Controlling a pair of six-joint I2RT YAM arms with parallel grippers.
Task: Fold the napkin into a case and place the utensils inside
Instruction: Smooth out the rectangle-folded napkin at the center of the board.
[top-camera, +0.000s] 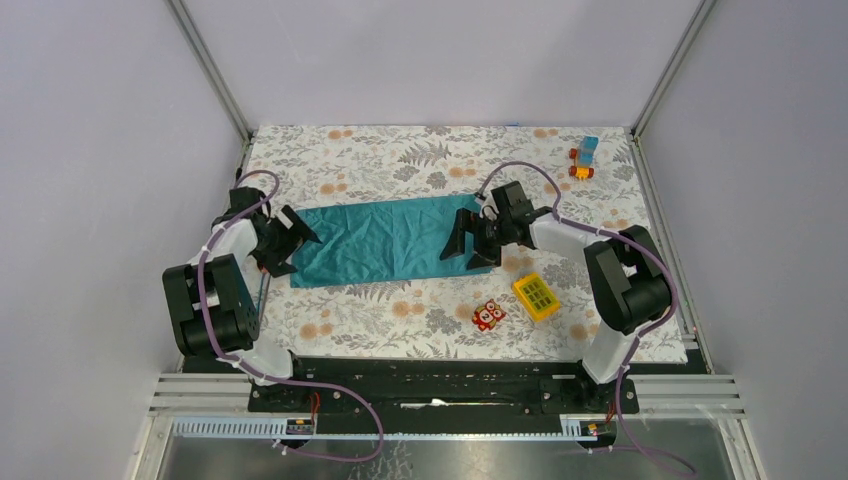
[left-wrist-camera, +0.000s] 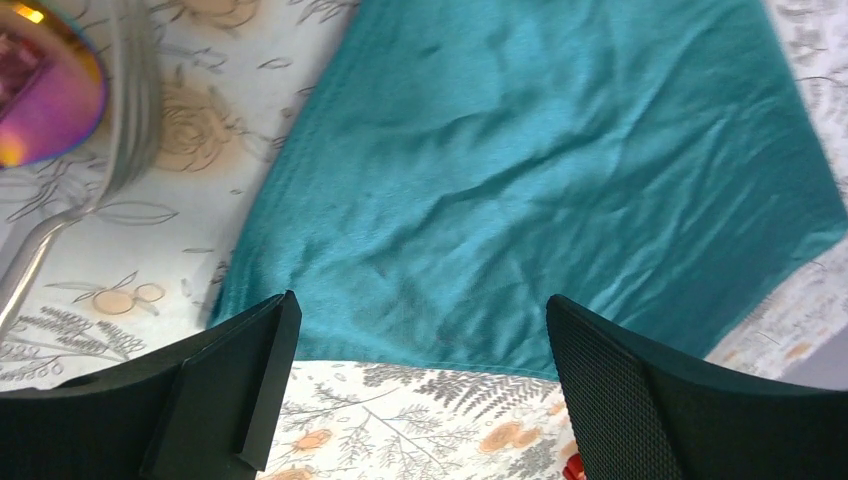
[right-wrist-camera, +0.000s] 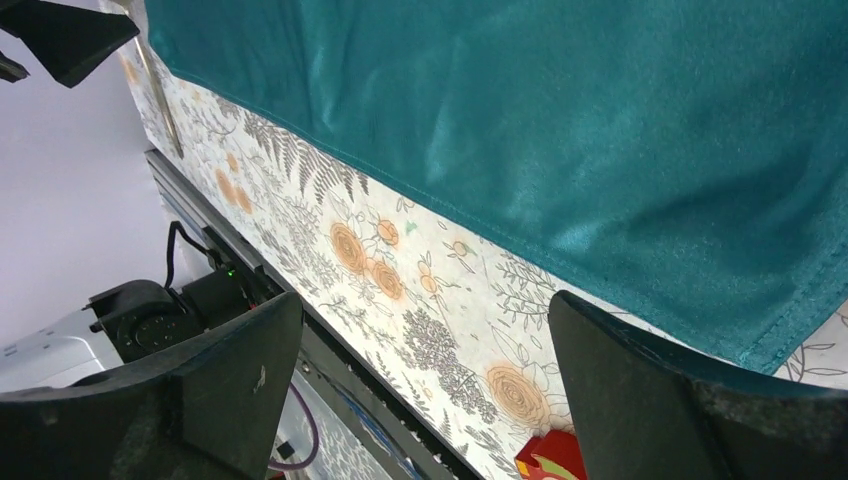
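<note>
**Worktop inventory: napkin lying flat, both hands apart at its ends**

1. Napkin (top-camera: 385, 243): teal fabric, lightly creased, is being shown spread as a wide rectangle at the centre of the floral worktop (top-camera: 400, 310). No utensil is being seen on it or inside it.

2. Left hand (top-camera: 298, 250): is being held at the napkin's 9 o'clock end. In the left wrist view its fingers (left-wrist-camera: 240, 390) are being kept wide apart above the cloth's edge, with nothing between them.

3. Right hand (top-camera: 468, 250): is being held at the napkin's 3 o'clock end. In the right wrist view its fingers (right-wrist-camera: 620, 390) are likewise being kept apart and empty, over the hemmed edge and corner.

4. Utensils: are being shown most clearly in the left wrist view, toward 10 o'clock of that frame, lying on the bare worktop beside the napkin. A spoon (left-wrist-camera: 45, 95) with a shiny pink-purple bowl is being seen just beside a silvery fork (left-wrist-camera: 125, 110).

5. Other items: a red owl toy (top-camera: 488, 315) is being shown at 5 o'clock from the napkin, near a yellow gridded block (top-camera: 536, 296); a blue and orange toy (top-camera: 584, 158) is being shown at the worktop's 1 o'clock corner, well apart.
</note>
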